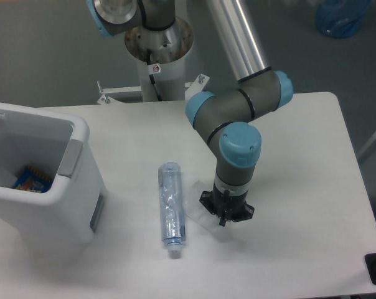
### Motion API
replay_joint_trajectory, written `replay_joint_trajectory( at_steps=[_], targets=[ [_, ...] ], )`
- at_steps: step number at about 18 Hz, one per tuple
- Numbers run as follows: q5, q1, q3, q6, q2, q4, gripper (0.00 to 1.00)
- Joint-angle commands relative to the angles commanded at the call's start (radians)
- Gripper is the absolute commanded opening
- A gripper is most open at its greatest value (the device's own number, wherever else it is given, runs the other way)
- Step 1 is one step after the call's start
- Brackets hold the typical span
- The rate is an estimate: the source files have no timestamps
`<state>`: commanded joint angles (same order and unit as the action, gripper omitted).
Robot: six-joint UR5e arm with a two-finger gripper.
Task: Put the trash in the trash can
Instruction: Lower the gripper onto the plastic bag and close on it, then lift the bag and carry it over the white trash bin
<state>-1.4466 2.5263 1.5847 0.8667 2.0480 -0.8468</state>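
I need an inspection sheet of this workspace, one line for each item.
Surface: white table, mostly bare.
Job's things: clear plastic bottle lying flat, white cap toward the front edge; white trash can at left, with a colourful wrapper inside.
Clutter: nothing seen.
Grippers: gripper pointing down beside the bottle, over a faint clear item; jaw state cannot be told.
Cables: black cable with a white tag, at the back.
Surroundings: grey floor, blue object at top right.

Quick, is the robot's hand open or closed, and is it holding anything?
Hand: pointing down at the table beside the bottle; open or closed cannot be told, and no held item is visible.
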Motion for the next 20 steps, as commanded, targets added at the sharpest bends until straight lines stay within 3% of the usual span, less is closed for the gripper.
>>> replay_joint_trajectory(
  at_steps=[4,10,16,20],
  targets=[
    [0.112,0.025,-0.041,0.0,-0.063,0.0,0.0],
    [0.291,0.051,-0.049,-0.052,-0.173,-0.002,0.0],
    [0.417,0.025,-0.092,-0.208,-0.241,-0.002,0.0],
    [0.468,-0.035,-0.095,-0.271,-0.29,-0.002,0.0]
  ],
)
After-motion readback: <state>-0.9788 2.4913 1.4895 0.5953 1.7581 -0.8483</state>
